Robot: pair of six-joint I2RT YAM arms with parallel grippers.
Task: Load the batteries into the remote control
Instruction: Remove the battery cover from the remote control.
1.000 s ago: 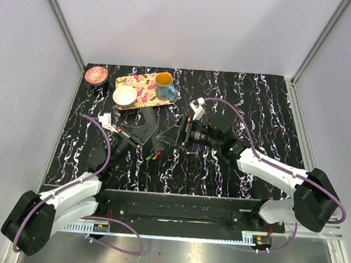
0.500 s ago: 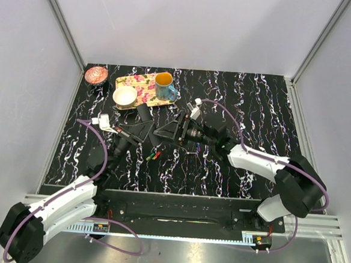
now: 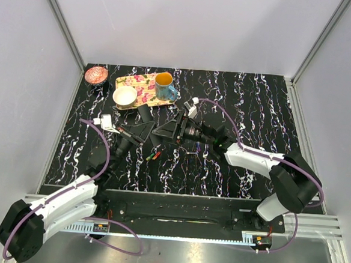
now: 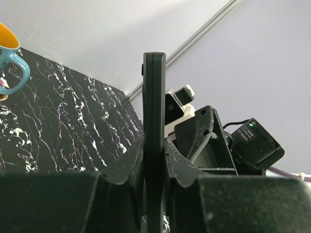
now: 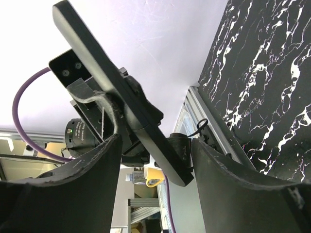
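Left gripper around upright remote control

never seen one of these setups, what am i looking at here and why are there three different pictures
These are two robot arms bolted at the near edge of a black marbled table. One picture comes from a fixed camera overhead; the other two come from small cameras on each arm's wrist, looking out past its own fingers.

In the overhead view the left hand and right hand meet near the middle of the table. The left hand is shut on the remote control, a thin black slab seen edge-on. The right hand is open, with the same remote between its fingers.

On the table lie small batteries, a floral tray carrying a blue mug and a white bowl, and a reddish bowl in the corner.
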